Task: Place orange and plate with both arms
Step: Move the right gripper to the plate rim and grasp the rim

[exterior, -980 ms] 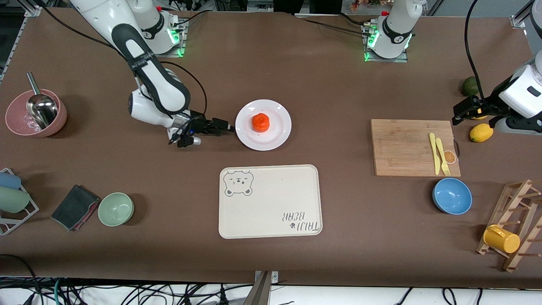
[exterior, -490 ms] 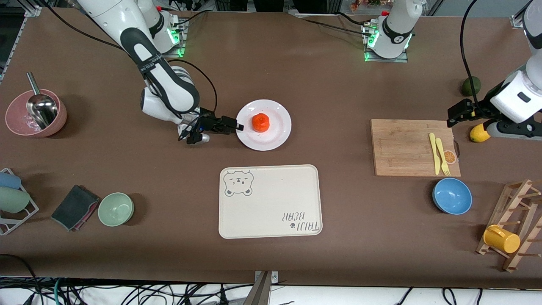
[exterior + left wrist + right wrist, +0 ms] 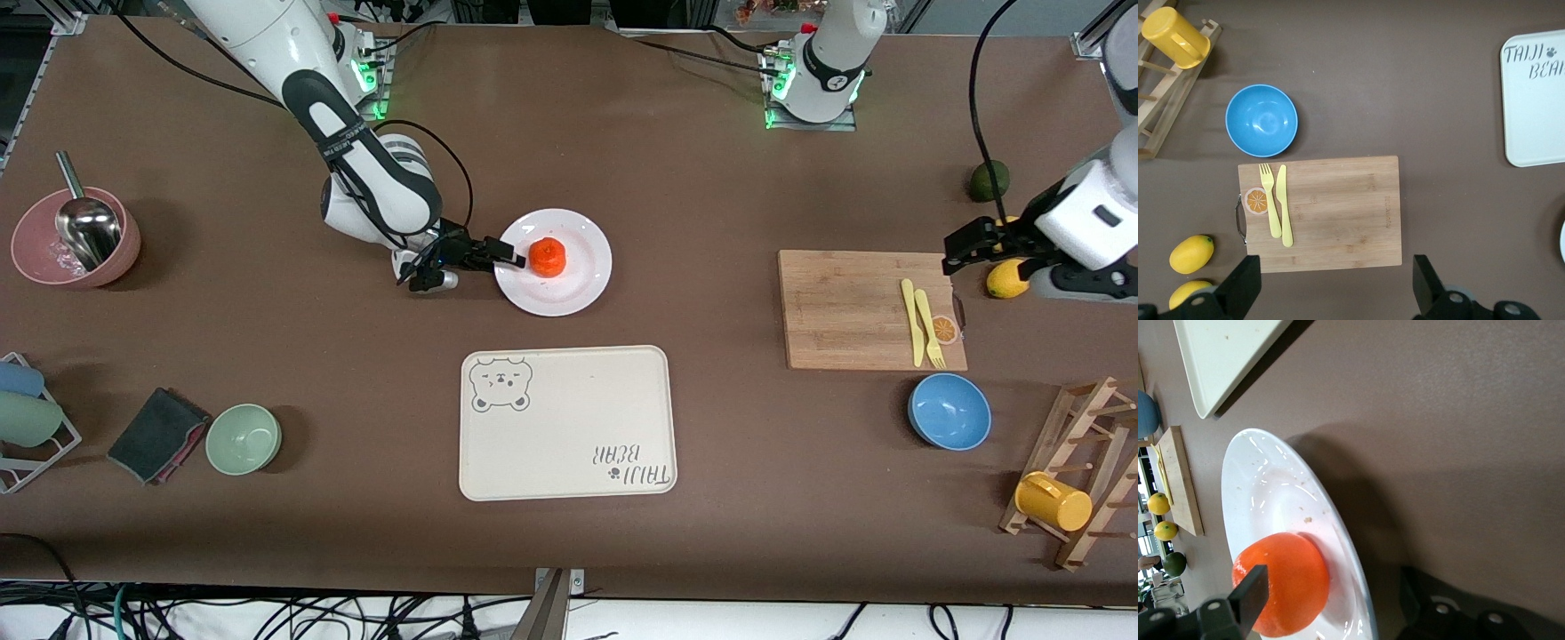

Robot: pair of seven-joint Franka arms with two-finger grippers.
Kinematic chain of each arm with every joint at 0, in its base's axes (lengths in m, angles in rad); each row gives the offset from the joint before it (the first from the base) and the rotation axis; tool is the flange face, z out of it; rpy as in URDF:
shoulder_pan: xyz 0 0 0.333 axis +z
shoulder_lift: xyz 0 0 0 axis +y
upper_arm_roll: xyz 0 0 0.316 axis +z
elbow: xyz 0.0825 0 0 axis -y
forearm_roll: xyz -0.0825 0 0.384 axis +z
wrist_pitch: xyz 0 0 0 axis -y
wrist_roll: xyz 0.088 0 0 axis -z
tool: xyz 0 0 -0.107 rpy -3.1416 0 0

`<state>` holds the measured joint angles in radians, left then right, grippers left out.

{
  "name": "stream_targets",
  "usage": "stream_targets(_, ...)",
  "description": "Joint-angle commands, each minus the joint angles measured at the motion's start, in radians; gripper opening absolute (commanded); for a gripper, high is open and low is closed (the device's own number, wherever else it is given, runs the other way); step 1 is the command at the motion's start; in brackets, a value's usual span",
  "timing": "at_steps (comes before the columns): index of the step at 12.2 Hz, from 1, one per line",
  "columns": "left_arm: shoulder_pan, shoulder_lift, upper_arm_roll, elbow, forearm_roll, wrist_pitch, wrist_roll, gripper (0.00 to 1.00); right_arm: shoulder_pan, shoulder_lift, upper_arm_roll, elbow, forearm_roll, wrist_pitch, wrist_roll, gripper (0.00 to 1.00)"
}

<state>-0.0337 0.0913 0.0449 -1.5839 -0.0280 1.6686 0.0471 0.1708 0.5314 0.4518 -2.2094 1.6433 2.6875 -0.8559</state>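
Note:
The orange (image 3: pixel 548 257) sits on the white plate (image 3: pixel 580 277) in the middle of the table. My right gripper (image 3: pixel 508 259) is open at the plate's rim on the right arm's side. In the right wrist view one finger (image 3: pixel 1248 595) is over the plate (image 3: pixel 1271 493) next to the orange (image 3: pixel 1291 583). The other finger (image 3: pixel 1421 603) is outside the rim, so the gripper (image 3: pixel 1335 583) straddles the rim and is starting to close. My left gripper (image 3: pixel 960 248) hangs open and empty over the cutting board's corner. Its fingers (image 3: pixel 1239 292) show wide apart around the gripper (image 3: pixel 1333 293).
A cream bear tray (image 3: pixel 565 422) lies nearer the camera than the plate. A wooden cutting board (image 3: pixel 853 307) holds a yellow fork and knife. A blue bowl (image 3: pixel 949 411), lemons (image 3: pixel 1003 281), a dark green fruit (image 3: pixel 989 180), a pink bowl (image 3: pixel 76 240) and a green bowl (image 3: pixel 244 438) stand around.
My right gripper has moved along the table toward the plate, from beside it to astride its rim. My left gripper has shifted slightly over the board's corner.

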Motion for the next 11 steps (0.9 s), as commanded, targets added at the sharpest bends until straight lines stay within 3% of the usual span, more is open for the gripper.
stream_targets(1, 0.021, 0.002, -0.003, 0.094, -0.029, -0.096, -0.001, 1.00, -0.002, 0.015, 0.007, 0.016, 0.036, 0.017, -0.038, 0.61)
stream_targets(4, 0.012, 0.005, -0.005, 0.145, -0.029, -0.124, 0.000, 1.00, -0.002, 0.019, 0.007, 0.017, 0.035, 0.011, -0.040, 0.29)
stream_targets(7, 0.011, 0.008, -0.007, 0.142, -0.030, -0.125, 0.000, 1.00, -0.004, 0.022, 0.005, 0.030, 0.035, 0.009, -0.040, 0.19)
stream_targets(10, 0.006, 0.010, -0.007, 0.137, -0.029, -0.125, 0.000, 1.00, -0.004, 0.038, 0.005, 0.034, 0.035, 0.009, -0.040, 0.00)
stream_targets(11, 0.006, 0.010, -0.007, 0.136, -0.029, -0.127, 0.000, 1.00, -0.004, 0.041, 0.005, 0.036, 0.035, 0.009, -0.040, 0.00)
